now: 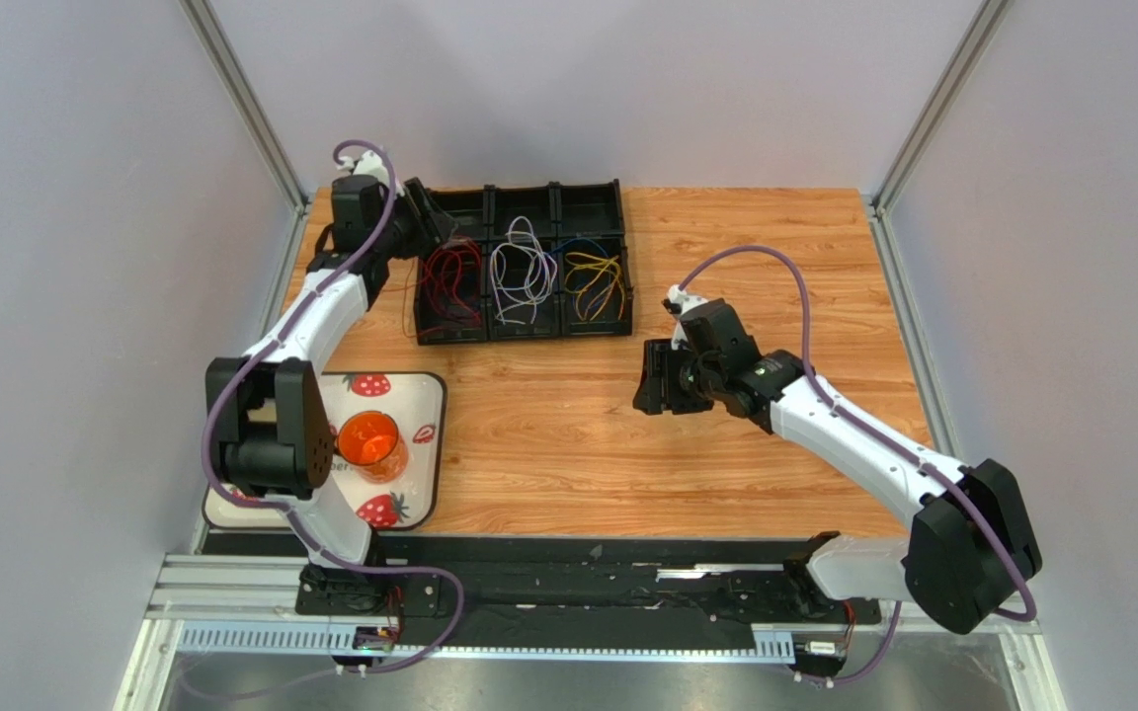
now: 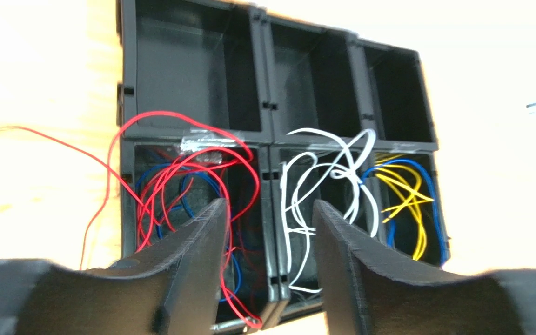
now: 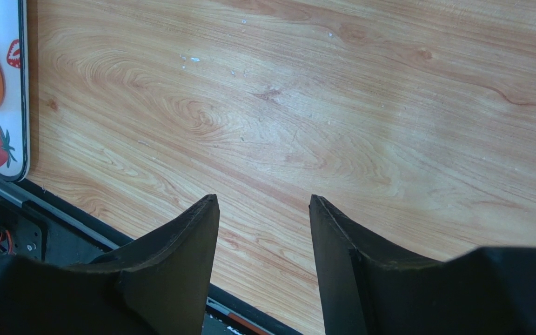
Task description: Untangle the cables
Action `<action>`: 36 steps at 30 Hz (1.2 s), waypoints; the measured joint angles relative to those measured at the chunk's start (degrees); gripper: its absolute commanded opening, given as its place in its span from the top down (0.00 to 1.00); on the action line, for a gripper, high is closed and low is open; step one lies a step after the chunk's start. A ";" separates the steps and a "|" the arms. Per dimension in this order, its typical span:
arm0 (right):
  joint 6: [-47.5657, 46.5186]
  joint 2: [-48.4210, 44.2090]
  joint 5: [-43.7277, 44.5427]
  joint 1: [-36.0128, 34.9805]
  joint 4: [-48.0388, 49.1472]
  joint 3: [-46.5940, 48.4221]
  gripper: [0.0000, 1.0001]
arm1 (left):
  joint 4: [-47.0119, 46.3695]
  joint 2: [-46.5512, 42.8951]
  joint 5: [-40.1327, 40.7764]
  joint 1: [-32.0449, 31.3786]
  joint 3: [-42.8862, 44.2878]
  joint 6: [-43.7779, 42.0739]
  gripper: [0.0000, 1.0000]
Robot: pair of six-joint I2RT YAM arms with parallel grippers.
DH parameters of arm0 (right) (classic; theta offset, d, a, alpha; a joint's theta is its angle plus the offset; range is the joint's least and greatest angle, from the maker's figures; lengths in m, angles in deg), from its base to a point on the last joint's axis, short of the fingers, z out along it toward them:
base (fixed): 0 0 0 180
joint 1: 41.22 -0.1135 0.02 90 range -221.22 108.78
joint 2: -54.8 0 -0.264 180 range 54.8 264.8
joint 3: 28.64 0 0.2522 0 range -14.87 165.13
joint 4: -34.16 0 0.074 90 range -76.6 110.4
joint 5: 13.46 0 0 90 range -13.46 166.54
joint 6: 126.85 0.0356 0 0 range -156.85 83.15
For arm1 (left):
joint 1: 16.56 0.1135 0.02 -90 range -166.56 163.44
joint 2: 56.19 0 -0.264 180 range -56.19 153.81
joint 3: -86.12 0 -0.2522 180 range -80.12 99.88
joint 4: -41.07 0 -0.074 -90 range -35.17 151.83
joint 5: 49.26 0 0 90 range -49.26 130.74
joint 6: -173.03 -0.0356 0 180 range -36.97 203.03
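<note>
The cables lie in the front row of a black divided bin (image 1: 523, 336). Red cables (image 2: 173, 174) mixed with blue ones fill the left cell, and one red strand trails out over the left wall onto the wood. White cables (image 2: 327, 174) loop in the middle cell. Yellow cables (image 2: 403, 195) ringed by a blue one (image 2: 428, 188) sit in the right cell. My left gripper (image 2: 269, 209) hovers open over the left end of the bin, holding nothing. My right gripper (image 3: 264, 202) stands open over bare wood, mid-table (image 1: 649, 381).
The bin's back row of cells (image 2: 194, 77) looks empty. A strawberry-print mat (image 1: 412, 408) with an orange cup (image 1: 370, 442) lies at the table's front left. A black rail (image 1: 575, 585) runs along the near edge.
</note>
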 measured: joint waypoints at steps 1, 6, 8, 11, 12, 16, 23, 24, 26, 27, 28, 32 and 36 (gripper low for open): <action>0.00 -0.31 0.09 -0.17 -0.22 0.04 0.45 | 0.35 -0.96 0.09 -0.02 0.00 -0.17 0.32; 0.22 -1.97 0.87 -1.03 -1.57 0.50 0.45 | 3.32 -7.34 1.79 -1.14 -0.02 -0.72 0.18; 0.37 -2.32 1.38 -1.31 -2.03 0.85 0.45 | 4.22 -10.03 2.36 -2.01 -0.20 -1.03 0.13; 0.44 -2.69 2.10 -1.68 -2.54 1.38 0.45 | 5.49 -15.28 4.39 -4.17 -2.08 -1.57 0.11; 0.44 -2.80 2.36 -1.70 -2.64 1.53 0.45 | 6.08 -16.65 4.83 -4.74 -2.64 -1.75 0.10; 0.44 -2.89 3.10 -1.88 -3.34 2.51 0.45 | 9.75 -23.12 6.60 -7.04 -5.03 -1.97 0.10; 0.39 -3.23 4.46 -2.05 -4.17 4.20 0.44 | 17.03 -36.83 7.93 -8.04 -11.30 -2.19 0.10; 0.39 -3.41 4.52 -2.08 -4.17 4.28 0.44 | 18.18 -38.77 7.78 -8.09 -12.02 -2.23 0.10; 0.37 -4.20 4.90 -2.16 -4.15 4.42 0.45 | 20.63 -42.29 7.06 -8.17 -12.98 -2.47 0.10; 0.35 -4.63 4.98 -2.21 -4.15 4.42 0.46 | 21.97 -43.89 6.58 -8.22 -13.49 -2.73 0.10; 0.35 -5.20 5.11 -2.32 -4.13 4.44 0.46 | 23.04 -45.16 6.16 -8.26 -13.94 -2.91 0.09; 0.31 -7.21 5.51 -2.75 -3.91 4.44 0.46 | 28.70 -52.22 4.94 -8.33 -18.53 -3.28 0.09; 0.44 -10.12 6.62 -3.54 -2.25 3.58 0.46 | 35.28 -59.56 3.26 -8.37 -25.05 -3.45 0.09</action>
